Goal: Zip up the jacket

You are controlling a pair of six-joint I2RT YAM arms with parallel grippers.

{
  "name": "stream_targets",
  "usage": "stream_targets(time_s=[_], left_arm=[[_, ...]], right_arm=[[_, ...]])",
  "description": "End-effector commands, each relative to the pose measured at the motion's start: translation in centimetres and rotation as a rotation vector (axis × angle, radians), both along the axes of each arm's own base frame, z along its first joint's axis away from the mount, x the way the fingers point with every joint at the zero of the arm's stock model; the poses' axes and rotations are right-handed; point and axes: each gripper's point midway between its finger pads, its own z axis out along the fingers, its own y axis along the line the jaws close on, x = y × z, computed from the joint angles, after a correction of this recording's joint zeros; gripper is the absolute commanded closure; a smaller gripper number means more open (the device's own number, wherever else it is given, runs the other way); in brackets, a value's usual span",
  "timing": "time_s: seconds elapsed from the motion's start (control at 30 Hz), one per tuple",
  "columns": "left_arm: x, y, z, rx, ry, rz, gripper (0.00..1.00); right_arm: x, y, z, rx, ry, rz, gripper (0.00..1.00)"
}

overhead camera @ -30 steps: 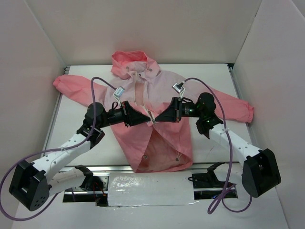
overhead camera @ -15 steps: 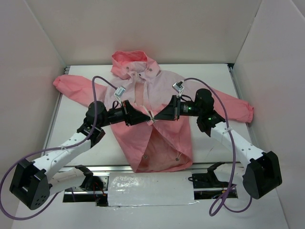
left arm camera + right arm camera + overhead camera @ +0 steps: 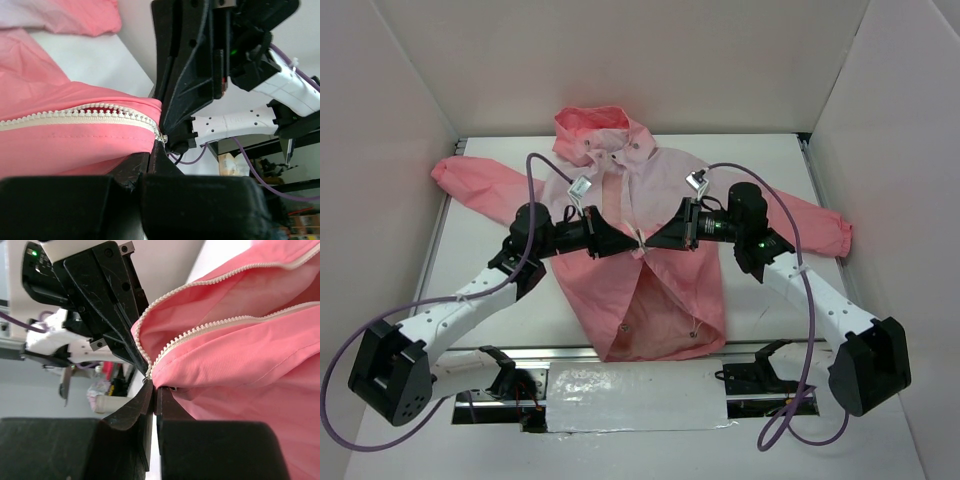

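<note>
The jacket lies flat on the desk, hood at 12 o'clock. Its zipper tooth rows converge mid-chest. There the left end effector and right end effector are both clenched on the zipper. Zipping appears under way. Next: keep one side anchored and draw the slider along the teeth.

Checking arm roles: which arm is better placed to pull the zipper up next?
Right, probably. The right gripper is shut where both tooth rows meet at the slider; the left gripper pinches the zipper beside it.
</note>
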Motion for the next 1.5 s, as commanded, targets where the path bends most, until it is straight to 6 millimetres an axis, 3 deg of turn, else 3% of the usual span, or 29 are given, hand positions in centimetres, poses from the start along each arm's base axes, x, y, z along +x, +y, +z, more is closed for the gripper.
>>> stream_targets(time_s=[0.0, 0.4, 0.53, 0.7, 0.87, 1.0, 1.17, 1.3, 1.47], left_arm=[[-0.9, -1.1, -0.3, -0.014, 0.054, -0.084, 1.0], [-1.3, -1.3, -2.8, 0.008, 0.167, -0.116, 1.0], [-1.5, -1.3, -3.4, 0.021, 0.177, -0.126, 1.0], [-1.7, -1.2, -3.8, 0.039, 0.183, -0.131, 1.0], [-2.1, -1.2, -4.6, 0.047, 0.213, -0.151, 1.0], [-2.3, -1.1, -5.3, 0.061, 0.232, -0.151, 1.0], [-2.2, -1.1, -5.7, 0.078, 0.25, -0.151, 1.0], [-2.1, -1.3, -6.3, 0.083, 0.276, -0.155, 1.0], [-2.1, -1.4, -6.7, 0.079, 0.295, -0.158, 1.0]], right_arm=[[1.4, 0.1, 0.0, -0.024, -0.106, -0.041, 0.94], [1.1, -0.7, -3.4, -0.124, -0.084, -0.06, 0.65], [1.7, -1.4, -3.3, -0.175, -0.091, -0.12, 0.47], [2.7, -2.9, -2.9, -0.265, -0.09, -0.23, 0.33], [3.1, -4.2, -1.8, -0.303, -0.098, -0.319, 0.3], [1.8, -4.9, -1.3, -0.328, -0.056, -0.324, 0.29], [-2.0, -3.7, -0.2, -0.213, 0.074, -0.228, 0.3], [-4.8, -1.8, -0.4, -0.171, 0.165, -0.156, 0.34], [-6.4, 0.3, -1.0, -0.152, 0.23, -0.104, 0.36]])
